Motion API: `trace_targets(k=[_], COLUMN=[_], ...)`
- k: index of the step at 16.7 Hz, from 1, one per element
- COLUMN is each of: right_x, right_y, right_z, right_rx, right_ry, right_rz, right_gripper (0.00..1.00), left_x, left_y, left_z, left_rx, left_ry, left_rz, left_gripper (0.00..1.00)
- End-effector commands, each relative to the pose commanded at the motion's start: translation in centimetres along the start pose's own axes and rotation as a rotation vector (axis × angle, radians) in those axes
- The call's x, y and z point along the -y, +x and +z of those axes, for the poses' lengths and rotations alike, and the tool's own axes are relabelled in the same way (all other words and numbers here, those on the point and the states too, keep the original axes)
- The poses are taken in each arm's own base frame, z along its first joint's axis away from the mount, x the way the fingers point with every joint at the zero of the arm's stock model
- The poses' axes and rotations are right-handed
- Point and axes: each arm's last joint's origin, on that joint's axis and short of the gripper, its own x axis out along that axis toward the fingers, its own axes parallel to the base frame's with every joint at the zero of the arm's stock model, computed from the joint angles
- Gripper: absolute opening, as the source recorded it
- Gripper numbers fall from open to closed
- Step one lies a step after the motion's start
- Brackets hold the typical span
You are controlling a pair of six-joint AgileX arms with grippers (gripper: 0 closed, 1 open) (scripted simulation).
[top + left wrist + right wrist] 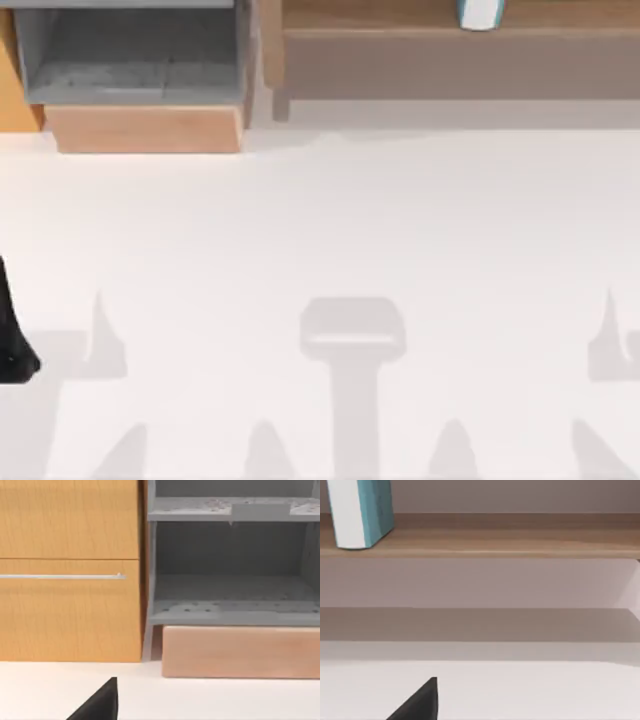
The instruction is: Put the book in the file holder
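The teal-blue book with white page edges (480,13) stood upright on the long brown wooden shelf (400,20) at the far right of the table, its lower end showing in the top view and its cover and pages plain in the right wrist view (362,512). Well apart from it, at the far left, sat the boxy grey file holder with its light wood base; the left wrist view looked straight into its open grey compartment (230,590), with an orange wooden cabinet (70,570) just beside it. The white table (330,220) between them lay bare. A dark part of the left arm (12,340) showed at the left edge of the top view, and a dark wedge sat low in each wrist view; whether either pincer was spread or pressed together could not be told. Judging by this, the task had not begun: the book was untouched. The risks looked plain. An upright book on a shelf could topple or slide back if the fingers met it off-centre, and a weak pinch on the smooth cover could let it slip during the long carry across the table. At the holder, the opening seemed much wider than the book, but a low approach could catch the wood base.
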Motion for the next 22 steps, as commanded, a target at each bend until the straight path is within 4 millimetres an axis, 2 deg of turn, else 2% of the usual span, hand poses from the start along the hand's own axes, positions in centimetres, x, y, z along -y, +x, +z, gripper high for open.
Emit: trace_targets(k=[3,6,10,13,16,18,20,22], right_x=[0.0,0.0,0.0,0.0,0.0,0.0,0.0,0.0], right_y=[0.0,0.0,0.0,0.0,0.0,0.0,0.0,0.0], right_z=[0.0,0.0,0.0,0.0,0.0,0.0,0.0,0.0], right_rx=[0.0,0.0,0.0,0.0,0.0,0.0,0.0,0.0], right_ry=[0.0,0.0,0.0,0.0,0.0,0.0,0.0,0.0], right_rz=[0.0,0.0,0.0,0.0,0.0,0.0,0.0,0.0], right_gripper=[1.0,1.0,1.0,1.0,1.0,1.0,1.0,1.0], left_x=[0.0,0.4,1.5,3.4,7.1,10.8,15.3,20.5], left_y=[0.0,0.2,1.8,5.0,10.0,14.0,18.2,22.1], left_z=[0.3,2.5,8.4,13.7,18.5,20.6,21.5,20.9], left_rx=[0.002,0.017,0.034,0.046,0.054,0.054,0.05,0.044], left_ry=[0.0,0.001,-0.002,-0.008,-0.017,-0.023,-0.027,-0.028], left_rz=[0.0,-0.003,-0.009,-0.014,-0.018,-0.02,-0.021,-0.021], left_gripper=[1.0,1.0,1.0,1.0,1.0,1.0,1.0,1.0])
